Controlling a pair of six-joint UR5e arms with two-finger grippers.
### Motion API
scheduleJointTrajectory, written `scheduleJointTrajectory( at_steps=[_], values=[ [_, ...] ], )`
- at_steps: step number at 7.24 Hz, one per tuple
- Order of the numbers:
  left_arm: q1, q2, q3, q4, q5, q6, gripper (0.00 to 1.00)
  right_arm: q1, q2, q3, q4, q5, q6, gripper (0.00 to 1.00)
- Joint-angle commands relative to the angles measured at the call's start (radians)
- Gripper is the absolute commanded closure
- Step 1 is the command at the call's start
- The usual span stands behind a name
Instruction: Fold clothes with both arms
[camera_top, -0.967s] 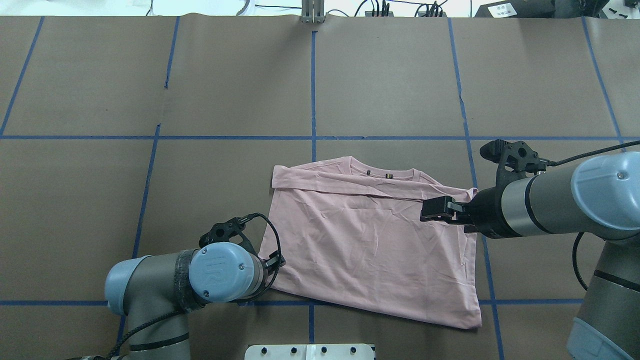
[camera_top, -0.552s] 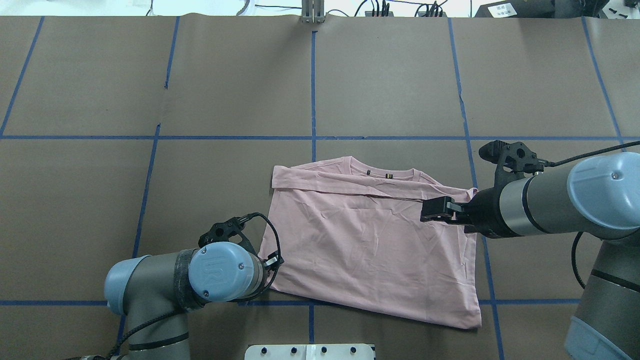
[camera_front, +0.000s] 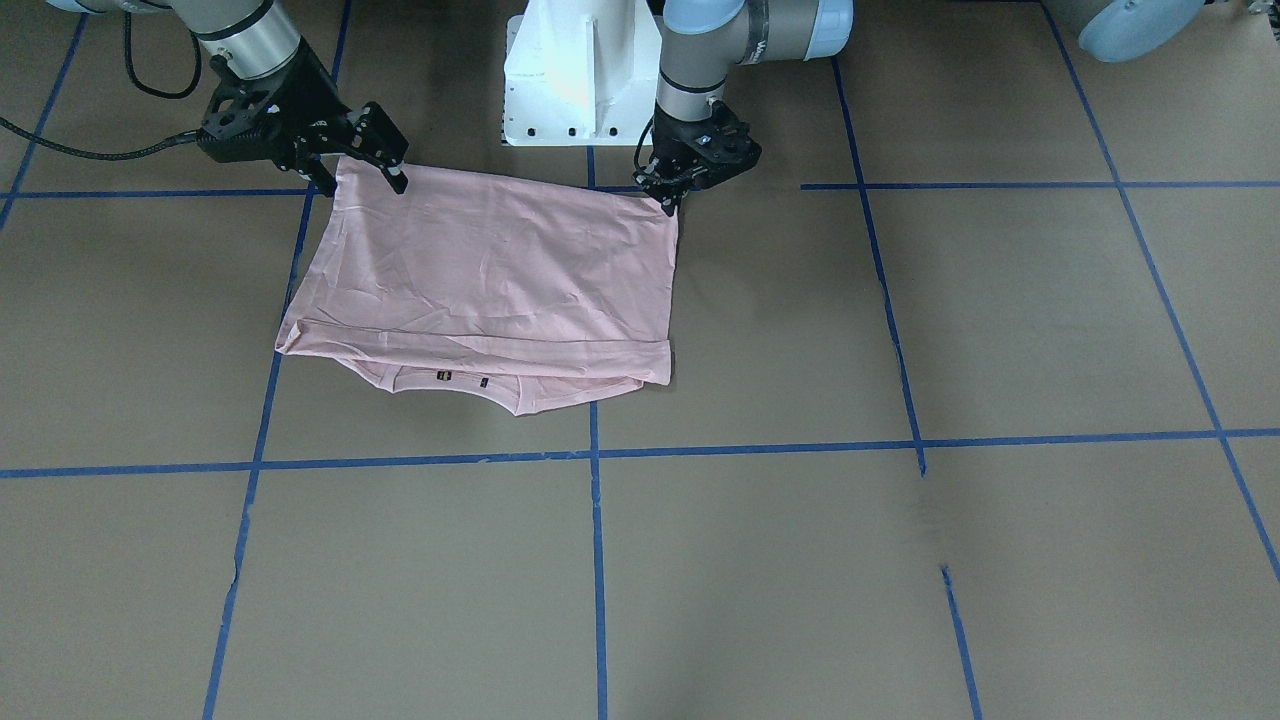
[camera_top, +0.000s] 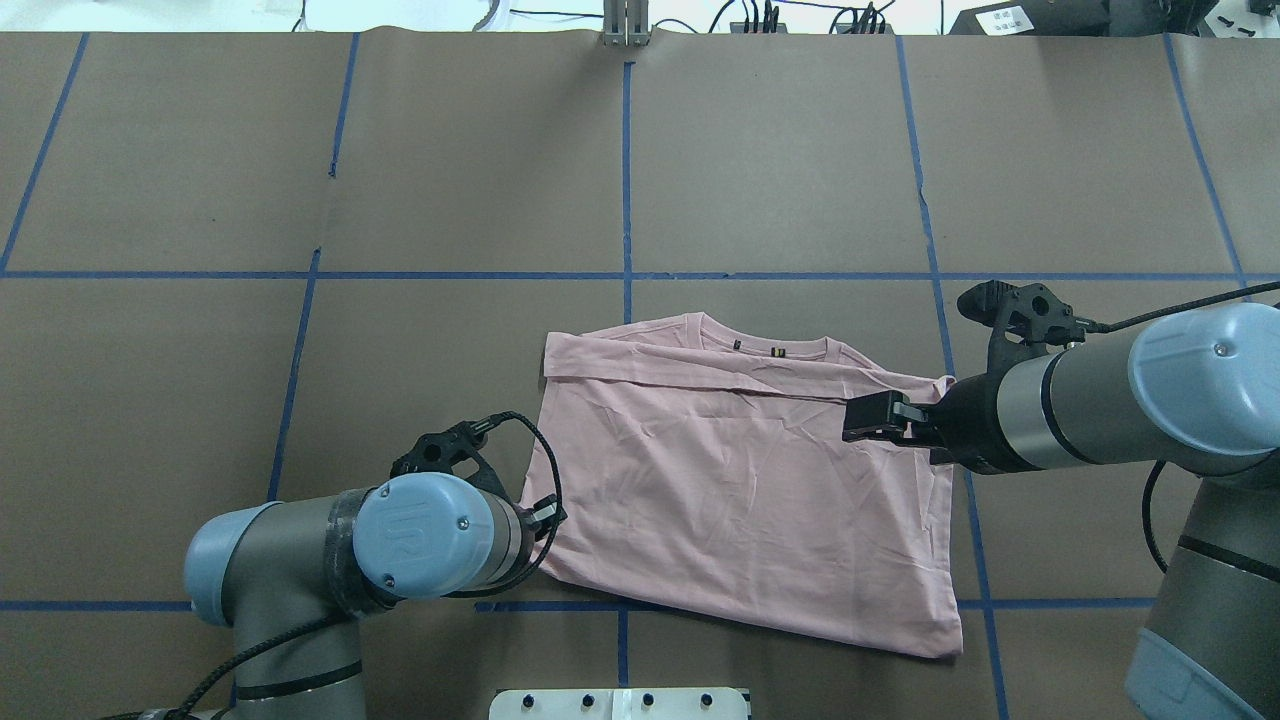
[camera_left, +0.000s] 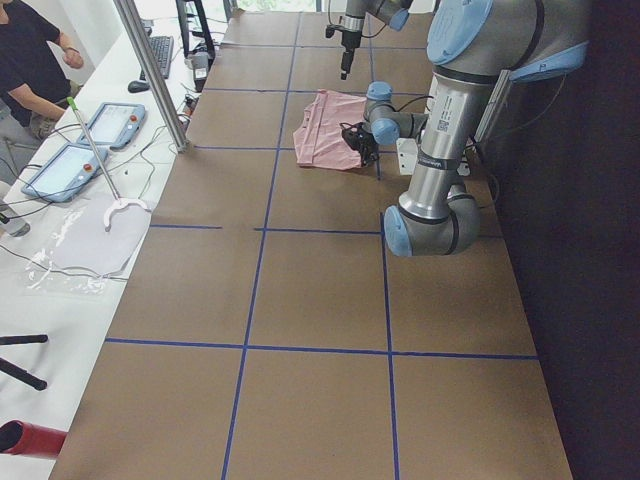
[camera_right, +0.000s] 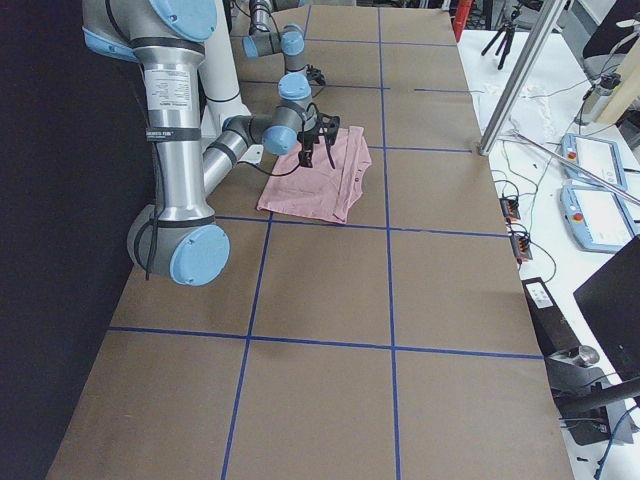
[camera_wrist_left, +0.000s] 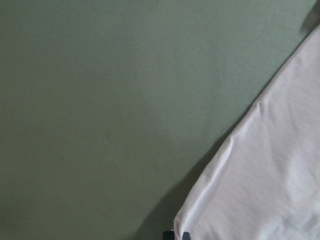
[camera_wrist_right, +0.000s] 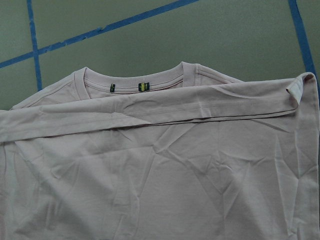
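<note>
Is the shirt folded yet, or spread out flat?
Folded: the T-shirt is doubled, its hem edge lying across just below the neck.

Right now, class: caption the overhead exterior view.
Half-folded pink T-shirt on taped table, flanked by left arm and right arm.

Quick headcount of what's out:

- 1 pink T-shirt (camera_top: 740, 480)
- 2 robot arms: left arm (camera_top: 290, 560) and right arm (camera_top: 1080, 410)
- 2 black grippers, one per arm: left gripper (camera_front: 668, 200) and right gripper (camera_top: 852, 425)
- 2 tiny tags at the neck: dark tag (camera_wrist_right: 113, 87) and yellow-green tag (camera_wrist_right: 144, 86)
- 1 white base (camera_front: 580, 70)
- 2 blue-edged screens off to the side: nearer screen (camera_left: 60, 170) and farther screen (camera_left: 110, 122)
- 1 person (camera_left: 30, 60)
</note>
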Motion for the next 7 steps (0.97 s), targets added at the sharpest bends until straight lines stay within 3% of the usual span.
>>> scheduleJointTrajectory(
  at_steps=[1,3,4,5,7],
  values=[
    [-0.120,0.002,0.014,0.001,0.003,0.055,1.00,0.013,0.002,0.000,0.000,0.001,-0.001,0.00],
    [-0.247,-0.010,0.106,-0.009,0.035,0.066,1.00,0.029,0.005,-0.002,0.000,0.001,0.001,0.00],
    [-0.303,-0.042,0.141,-0.026,0.100,0.142,1.00,0.039,0.006,-0.002,0.000,0.001,0.001,0.00],
    [-0.361,-0.088,0.228,-0.064,0.102,0.232,1.00,0.046,0.006,-0.002,0.000,0.002,0.001,0.00],
    [-0.439,-0.232,0.557,-0.360,0.122,0.349,1.00,0.062,0.006,-0.002,0.000,0.001,0.001,0.00]
  ],
)
